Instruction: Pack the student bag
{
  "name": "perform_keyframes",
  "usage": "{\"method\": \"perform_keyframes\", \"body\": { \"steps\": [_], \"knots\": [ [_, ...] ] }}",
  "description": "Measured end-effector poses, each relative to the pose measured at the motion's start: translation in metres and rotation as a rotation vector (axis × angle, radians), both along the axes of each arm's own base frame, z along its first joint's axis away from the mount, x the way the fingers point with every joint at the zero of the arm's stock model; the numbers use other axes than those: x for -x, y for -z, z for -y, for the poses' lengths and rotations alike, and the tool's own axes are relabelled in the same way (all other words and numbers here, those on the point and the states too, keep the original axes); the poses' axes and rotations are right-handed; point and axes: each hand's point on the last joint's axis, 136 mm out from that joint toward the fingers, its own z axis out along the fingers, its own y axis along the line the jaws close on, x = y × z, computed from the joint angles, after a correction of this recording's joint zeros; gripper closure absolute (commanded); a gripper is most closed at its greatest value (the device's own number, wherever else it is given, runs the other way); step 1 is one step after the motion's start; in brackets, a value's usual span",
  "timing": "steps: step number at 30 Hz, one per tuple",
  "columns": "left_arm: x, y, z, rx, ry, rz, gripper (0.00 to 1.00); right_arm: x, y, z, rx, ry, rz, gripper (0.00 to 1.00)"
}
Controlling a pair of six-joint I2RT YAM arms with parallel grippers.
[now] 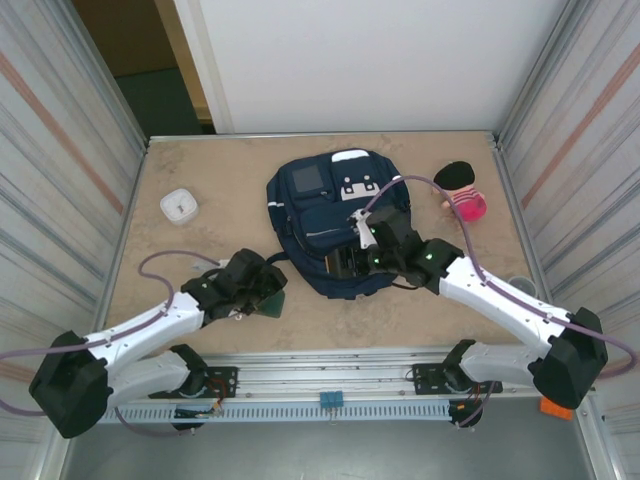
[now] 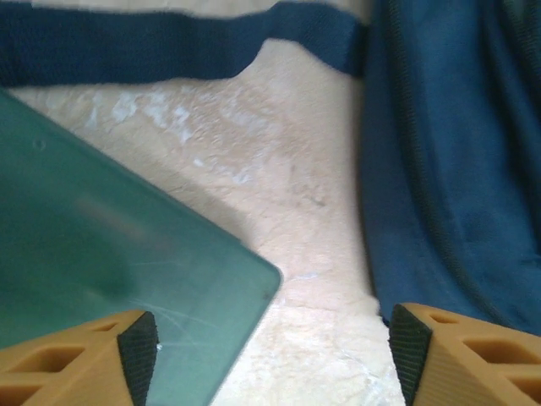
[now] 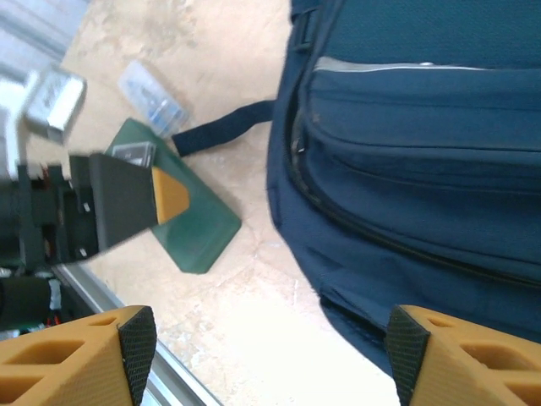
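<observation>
Looking first at the left side, I see my left gripper [image 1: 268,295] low over the table [image 1: 200,170]. Its fingers [image 2: 139,351] stand wide apart and clamp nothing. A flat green thing, I think a green notebook [image 2: 110,254], lies under one finger, and a dark strap [image 2: 169,42] crosses the table beyond it. The left arm reaches forward and inward from its base, with the forearm almost level.

The student bag [image 1: 330,220] lies flat in the middle of the table with its front side up, just to the right of this gripper. I judge it to be soft and floppy: thin fabric that folds and sags when lifted, probably light now, and not fragile. A pinch on the flat panel would likely slip, so I would take a fold beside a zipper line, or the strap.

The right gripper [image 1: 345,265] hovers above the near left corner of the bag, jaws apart and empty. The right arm comes in from the right, elbow bent, wrist turned toward the left.
</observation>
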Motion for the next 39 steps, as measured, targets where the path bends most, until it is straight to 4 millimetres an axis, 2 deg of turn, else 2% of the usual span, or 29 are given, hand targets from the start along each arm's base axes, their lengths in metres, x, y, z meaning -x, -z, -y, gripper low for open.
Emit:
{"method": "perform_keyframes", "body": {
  "steps": [3, 6, 10, 13, 16, 18, 23, 31, 33, 39],
  "knots": [
    [-0.017, -0.027, -0.018, 0.007, -0.042, 0.060, 0.13, 0.009, 0.005, -0.020, 0.030, -0.065, 0.012, 0.26],
    [-0.026, -0.045, -0.055, 0.006, -0.128, 0.111, 0.09, 0.018, 0.018, -0.045, 0.081, -0.136, 0.014, 0.25],
    [-0.023, -0.057, -0.102, -0.022, -0.231, 0.148, 0.08, 0.034, 0.045, -0.087, 0.176, -0.283, 0.040, 0.18],
    [-0.016, -0.052, -0.124, -0.018, -0.286, 0.125, 0.10, 0.044, 0.068, -0.117, 0.254, -0.403, 0.080, 0.12],
    [-0.007, -0.040, -0.124, 0.009, -0.273, 0.081, 0.10, 0.050, 0.090, -0.146, 0.318, -0.513, 0.122, 0.10],
    [-0.002, -0.032, -0.119, 0.025, -0.247, 0.052, 0.10, 0.050, 0.105, -0.157, 0.353, -0.563, 0.149, 0.09],
    [0.007, -0.018, -0.117, 0.024, -0.228, 0.000, 0.10, 0.045, 0.138, -0.162, 0.431, -0.645, 0.206, 0.06],
    [0.009, -0.014, -0.118, 0.020, -0.230, -0.018, 0.11, 0.040, 0.171, -0.174, 0.462, -0.762, 0.286, 0.08],
    [0.009, -0.014, -0.118, 0.019, -0.231, -0.018, 0.11, 0.039, 0.170, -0.178, 0.453, -0.786, 0.315, 0.13],
    [0.009, -0.014, -0.119, 0.013, -0.236, -0.016, 0.12, 0.042, 0.168, -0.185, 0.431, -0.851, 0.361, 0.38]
  ]
}}
